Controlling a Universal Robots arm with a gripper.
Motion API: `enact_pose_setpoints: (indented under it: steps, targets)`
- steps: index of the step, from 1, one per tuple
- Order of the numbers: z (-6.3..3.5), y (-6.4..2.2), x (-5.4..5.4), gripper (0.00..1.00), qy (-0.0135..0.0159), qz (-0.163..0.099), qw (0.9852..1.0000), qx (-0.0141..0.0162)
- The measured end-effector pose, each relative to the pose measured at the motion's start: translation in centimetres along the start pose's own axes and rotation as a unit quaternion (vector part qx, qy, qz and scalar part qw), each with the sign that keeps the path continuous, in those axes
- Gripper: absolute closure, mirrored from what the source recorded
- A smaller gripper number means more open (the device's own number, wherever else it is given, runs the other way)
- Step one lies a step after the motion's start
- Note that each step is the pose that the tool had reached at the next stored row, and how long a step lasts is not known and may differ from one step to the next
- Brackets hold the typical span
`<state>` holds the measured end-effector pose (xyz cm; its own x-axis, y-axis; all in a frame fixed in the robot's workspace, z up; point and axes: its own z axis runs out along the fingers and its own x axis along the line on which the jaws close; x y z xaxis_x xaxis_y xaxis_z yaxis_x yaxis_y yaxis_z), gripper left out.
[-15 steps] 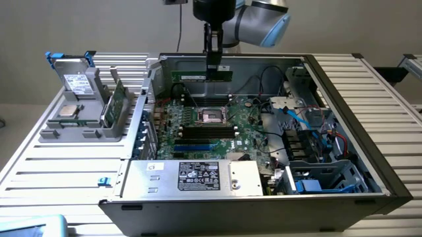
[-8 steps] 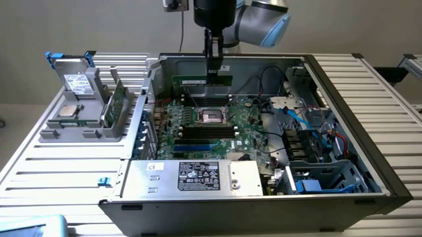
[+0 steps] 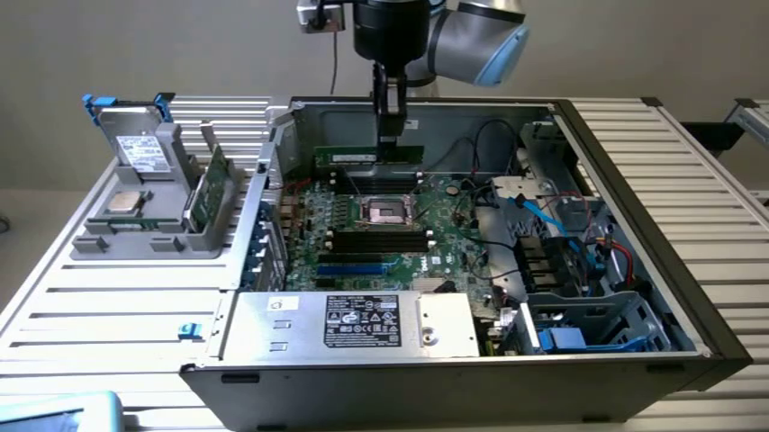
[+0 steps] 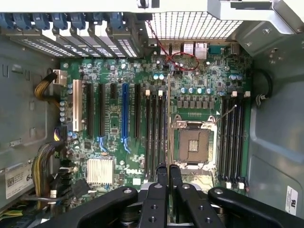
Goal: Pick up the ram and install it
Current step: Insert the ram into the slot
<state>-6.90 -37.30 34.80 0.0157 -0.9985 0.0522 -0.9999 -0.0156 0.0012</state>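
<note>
I see my black gripper almost closed, pinching the long narrow green ram stick by its upper edge; it hangs level above the green motherboard inside the open grey metal computer case

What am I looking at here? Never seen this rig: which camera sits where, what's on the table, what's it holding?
It is one robot arm ending in two fingers. One camera stands off the arm and sees the whole scene. The other rides on the wrist and looks down past the fingers onto the green motherboard. On the slatted table lies an open computer case holding that motherboard and its processor socket. At the exterior view's left, a grey holder carries a boxy drive, a square silver processor chip and a spare green memory stick on edge. The fingers are shut on the ram, a long green stick, held over the motherboard near the case's back wall.
</note>
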Motion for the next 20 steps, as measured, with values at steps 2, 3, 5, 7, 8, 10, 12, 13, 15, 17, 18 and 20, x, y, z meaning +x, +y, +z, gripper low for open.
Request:
enact_pose_setpoints:
  steps: [2,3,5,7,8,10,12,13,15,17,18,20]
  targets:
    - [0.36,0.0,0.1,0.87,0.0001,0.0,1.0,0.0]
    - [0.55,-0.01,0.1,0.87,0.0,-0.001,1.0,0.0]
    - [0.92,-0.06,0.2,0.87,0.0,-0.001,1.0,0.0001]
    - [1.28,-0.13,0.3,0.87,0.0,-0.001,1.0,0.0001]
    - [1.47,-0.2,0.4,0.87,0.0,-0.002,1.0,0.0001]
    - [1.85,-0.35,0.5,0.87,0.0,-0.002,1.0,0.0001]
    - [2.22,-0.49,0.7,0.87,0.0001,-0.002,1.0,0.0001]
    - [2.4,-0.54,0.8,0.87,0.0001,-0.002,1.0,0.0001]
    - [2.78,-0.6,1.0,0.87,0.0,-0.002,1.0,0.0001]
    - [3.15,-0.64,1.3,0.87,0.0001,-0.002,1.0,0.0001]
    - [3.36,-0.67,1.4,0.87,0.0001,-0.002,1.0,0.0001]
    - [3.72,-0.73,1.6,0.87,0.0,-0.002,1.0,0.0001]
